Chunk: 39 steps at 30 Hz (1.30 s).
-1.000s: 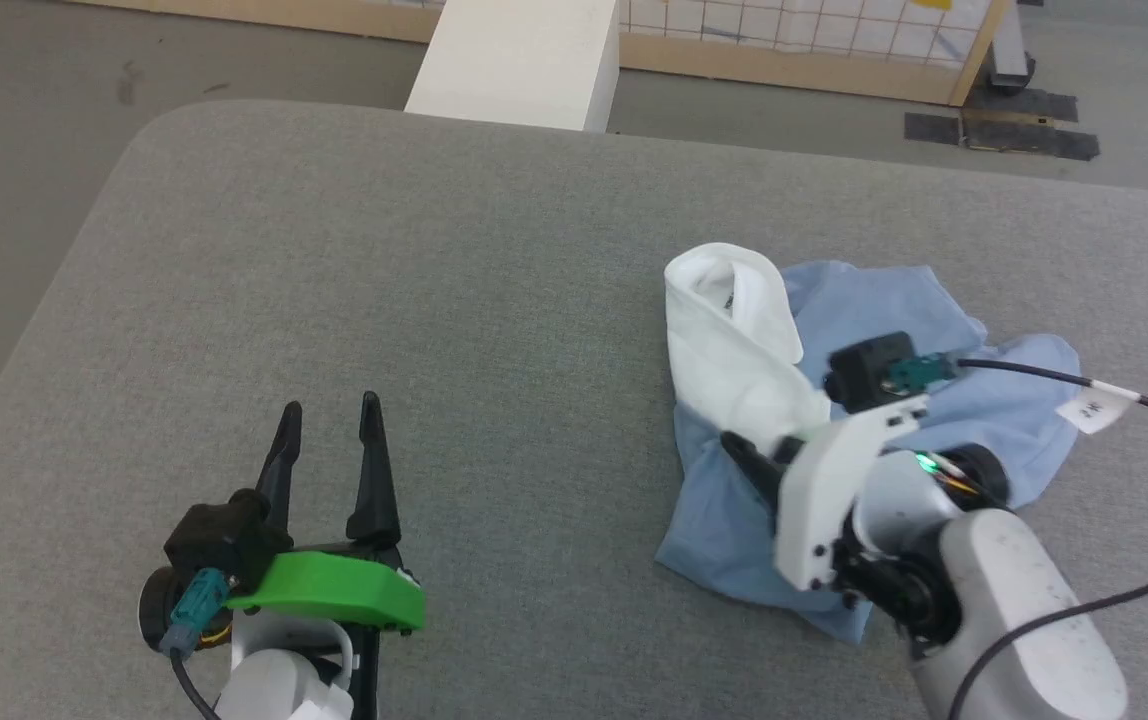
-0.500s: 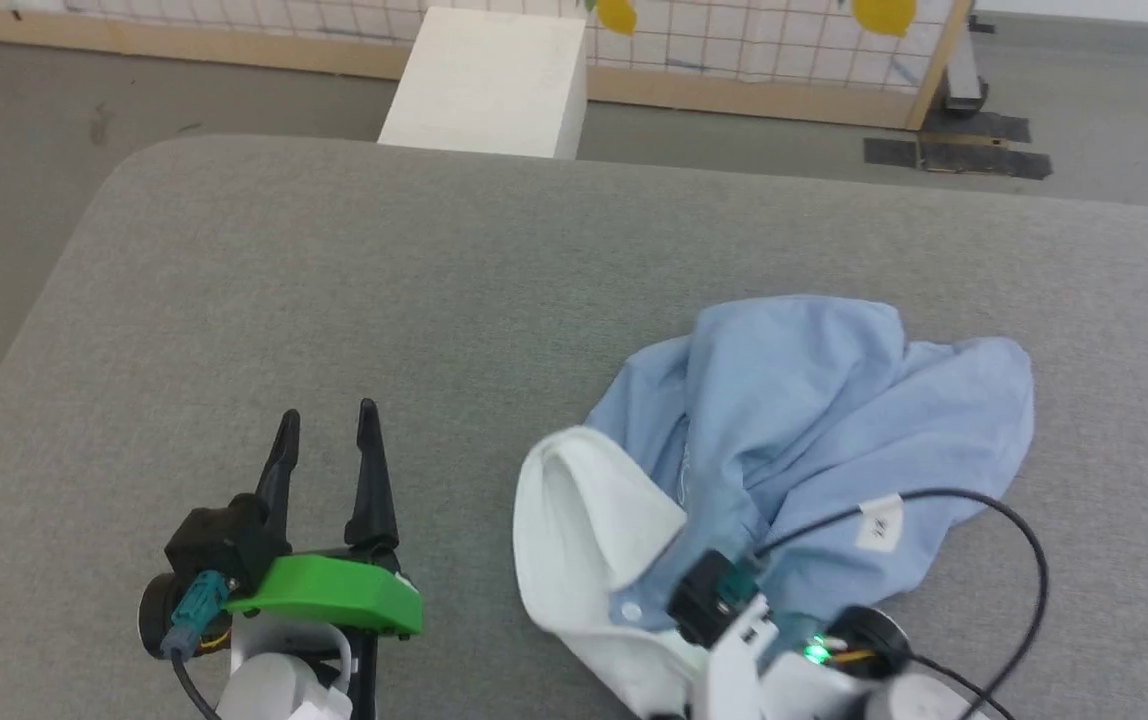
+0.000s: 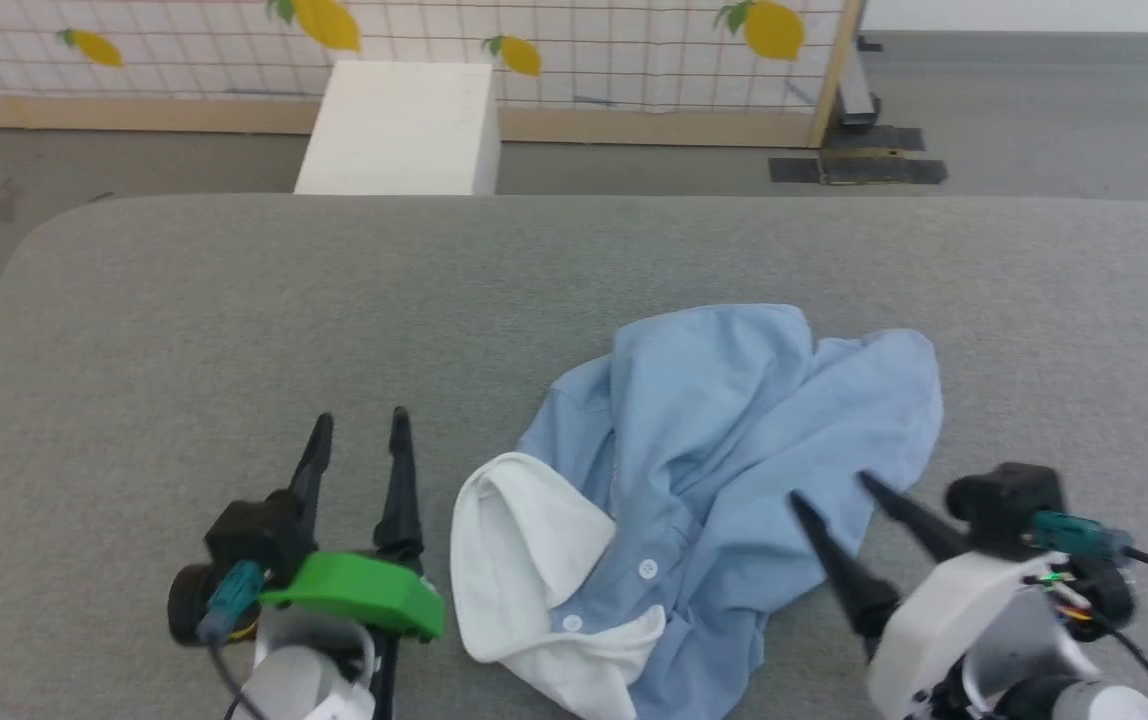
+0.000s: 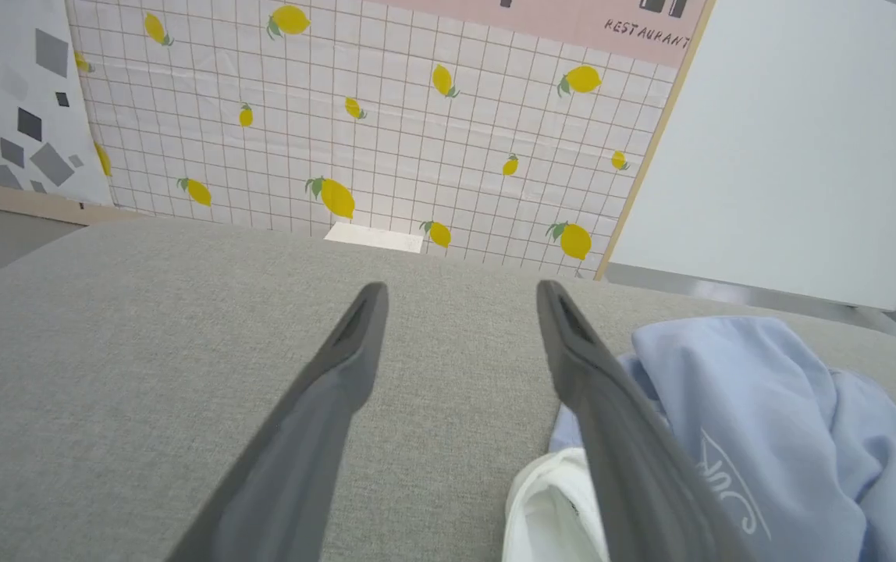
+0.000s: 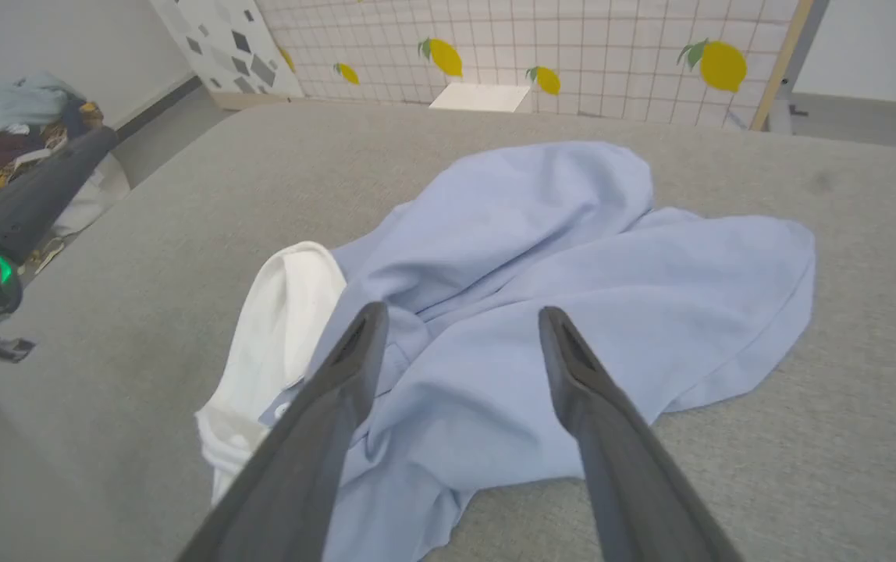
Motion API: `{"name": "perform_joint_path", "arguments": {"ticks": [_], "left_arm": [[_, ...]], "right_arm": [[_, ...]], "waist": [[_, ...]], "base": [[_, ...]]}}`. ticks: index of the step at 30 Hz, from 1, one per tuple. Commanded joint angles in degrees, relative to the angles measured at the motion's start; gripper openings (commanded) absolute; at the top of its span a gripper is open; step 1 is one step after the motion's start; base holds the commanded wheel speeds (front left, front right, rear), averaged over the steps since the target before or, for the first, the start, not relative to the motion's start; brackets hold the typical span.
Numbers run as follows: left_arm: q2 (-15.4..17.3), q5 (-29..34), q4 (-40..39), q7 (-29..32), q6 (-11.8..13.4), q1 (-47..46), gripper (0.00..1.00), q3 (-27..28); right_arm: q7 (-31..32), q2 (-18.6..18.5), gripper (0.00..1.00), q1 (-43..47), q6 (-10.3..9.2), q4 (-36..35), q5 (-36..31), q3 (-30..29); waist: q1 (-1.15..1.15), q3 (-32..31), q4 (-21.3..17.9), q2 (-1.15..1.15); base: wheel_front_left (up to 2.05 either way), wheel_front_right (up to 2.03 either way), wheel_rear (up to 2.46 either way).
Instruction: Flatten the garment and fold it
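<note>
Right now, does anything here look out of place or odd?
The shirt lies bunched in a crumpled heap on the grey table, its white collar flopped open toward the near edge. Nothing looks torn or spilled.

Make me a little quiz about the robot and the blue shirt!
1. True or false: the shirt lies flat and neatly folded.
2. What colour is the collar? A white, B red, C green.
3. Fill the gap: the left gripper is beside the shirt, and the ___ gripper has its open fingers over the shirt.

Key:
1. False, it is crumpled.
2. A.
3. Right: the right gripper.
</note>
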Motion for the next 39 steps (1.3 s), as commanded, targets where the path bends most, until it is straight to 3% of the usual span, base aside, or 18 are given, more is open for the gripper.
{"name": "perform_joint_path", "arguments": {"ticks": [1,7,16,24,25,27,30,35,39], "left_arm": [[-0.2,0.6,1.1,-0.2,-0.1,-2.4,1.0,-0.7],[-0.2,2.3,9.3,5.0,0.6,-12.7,1.0,-4.2],[1.5,6.2,31.2,25.5,0.1,-29.8,1.0,-9.0],[3.1,7.5,42.3,41.1,-0.8,-35.2,1.0,-11.4],[3.2,7.7,43.4,43.4,-1.4,-35.3,0.95,-12.0],[3.2,7.6,44.1,45.6,-2.6,-35.5,0.0,-12.7],[3.2,7.0,41.6,41.5,-2.4,-35.4,0.0,-12.3],[2.9,3.2,34.3,26.7,1.6,-32.4,0.0,-7.2],[3.6,-0.1,28.6,18.8,4.7,-27.9,0.0,-2.2]], "right_arm": [[-2.3,1.0,1.0,0.8,-0.08,-0.2,-2.4,-1.8],[-11.9,3.9,1.0,0.6,-0.08,2.0,-6.5,-5.3],[-22.7,4.4,1.0,-3.7,-0.08,6.0,-6.2,-4.6],[-26.3,4.4,1.0,-5.0,-0.08,9.5,-5.0,-4.5],[-26.4,4.4,1.0,-5.0,-0.08,9.8,-5.0,-4.5],[-26.7,4.4,1.0,-5.0,-0.08,10.1,-4.6,-4.8],[-26.6,4.4,1.0,-4.9,-0.08,10.3,-4.3,-5.1],[-26.1,4.5,1.0,-4.9,-0.08,9.7,-4.7,-5.7],[-25.5,4.5,1.0,-4.4,-0.08,8.9,-5.3,-6.3]], "waist": [[0.0,0.2,-2.6,0.0],[0.0,2.6,-6.8,0.0],[0.0,7.6,-14.0,0.0],[0.0,9.1,-16.7,0.0],[0.0,9.1,-16.7,0.0],[0.0,8.9,-16.3,0.0],[0.0,8.5,-14.8,0.0],[0.0,7.1,-10.7,0.0],[0.0,5.7,-6.9,0.0]], "base": [[0.0,0.0,0.0],[0.0,0.0,0.0],[0.0,0.0,0.0],[0.0,0.0,0.0],[0.0,0.0,0.0],[0.0,0.0,0.0],[0.0,0.0,0.0],[0.0,0.0,0.0],[0.0,0.0,0.0]]}}
